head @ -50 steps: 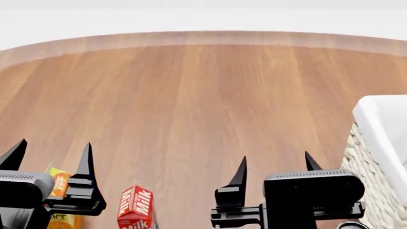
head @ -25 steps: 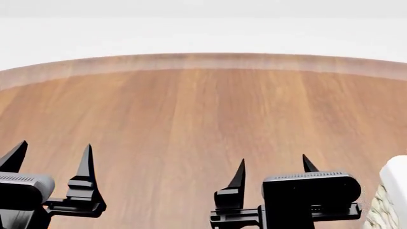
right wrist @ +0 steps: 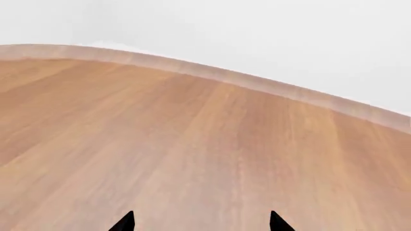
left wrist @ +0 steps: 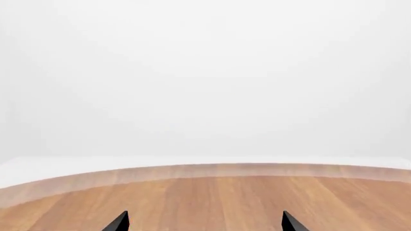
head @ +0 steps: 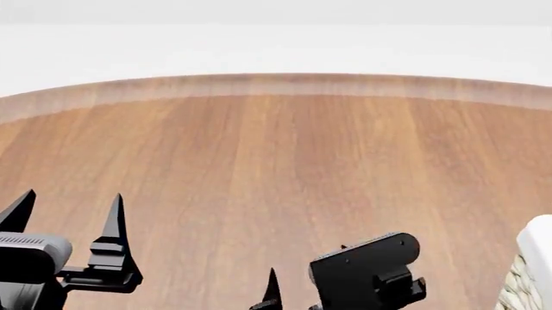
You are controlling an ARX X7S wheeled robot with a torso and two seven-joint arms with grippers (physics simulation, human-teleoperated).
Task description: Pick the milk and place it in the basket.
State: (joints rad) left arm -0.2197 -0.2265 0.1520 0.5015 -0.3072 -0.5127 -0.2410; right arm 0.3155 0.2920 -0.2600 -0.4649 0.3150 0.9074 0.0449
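The milk is out of view in every frame. Only a corner of the basket (head: 536,258) shows, at the head view's lower right: white liner over cream wicker. My left gripper (head: 71,205) is open and empty at the lower left, fingers pointing away over bare wood. It also shows in the left wrist view (left wrist: 205,222), with only its two tips visible, wide apart. My right gripper (head: 308,265) sits low at centre right, rolled to one side, with one fingertip (head: 273,274) clear. In the right wrist view (right wrist: 200,222) its tips stand wide apart over bare wood, holding nothing.
The wooden table (head: 276,161) has a rounded far edge (head: 276,84) with a plain white background beyond. That edge also shows in the left wrist view (left wrist: 205,169) and the right wrist view (right wrist: 257,82).
The head view tilted up, so the milk and the orange carton dropped out of the bottom and the basket slid mostly out. The right gripper has since rolled sideways and lowered. The left gripper held still.
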